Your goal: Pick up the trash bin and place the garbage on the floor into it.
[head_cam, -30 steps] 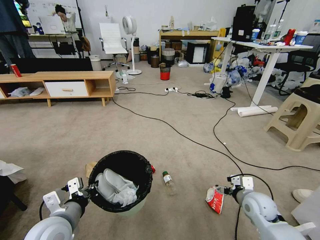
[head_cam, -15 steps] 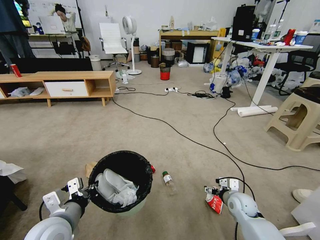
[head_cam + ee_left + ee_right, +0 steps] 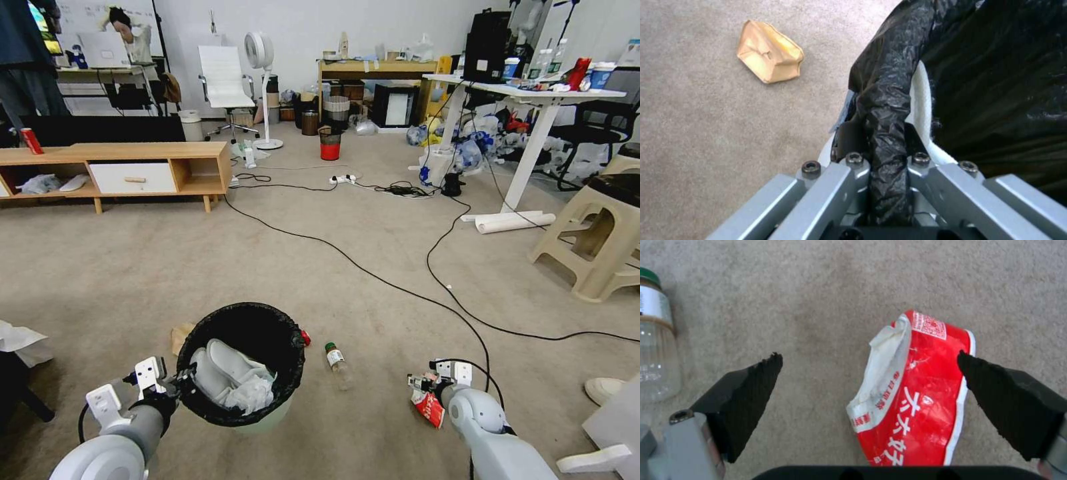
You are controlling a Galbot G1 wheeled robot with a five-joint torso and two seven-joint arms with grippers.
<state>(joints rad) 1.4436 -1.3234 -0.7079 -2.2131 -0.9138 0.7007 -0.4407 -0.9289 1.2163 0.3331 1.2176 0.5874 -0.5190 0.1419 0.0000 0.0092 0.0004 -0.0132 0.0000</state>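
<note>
The right gripper (image 3: 869, 361) hangs low over the floor (image 3: 200, 267) with its jaws spread wide, and the crushed red wrapper (image 3: 911, 390) lies under the gap between them, though not centred: in the right wrist view it sits close against one black pad (image 3: 996, 396) and well clear of the other (image 3: 751, 386), with bare carpet filling the rest of the opening. The wrapper's long axis runs roughly along the line of the fingers, out from the wrist, so the jaws would close across its narrow width, which looks like the better way to take it. In the head view the same wrapper (image 3: 427, 406) rests on the carpet at the tip of the right arm, so this arm is plainly the nearer one for it. The small clear bottle (image 3: 339, 365) with the green cap lies on its side between the wrapper and the trash bin (image 3: 240, 363), outside the open jaws in the wrist view (image 3: 653, 340). The left gripper (image 3: 882, 160) is clamped on the bag-covered rim of the bin, one finger inside and one outside the wall, and holds it to the left of the bottle; white tissue and other pale litter already lie inside. A crumpled brown paper bag (image 3: 769, 55) sits on the carpet just beyond the bin on its left side. My judgement is that a small sideways shift would centre the wrapper before closing.
</note>
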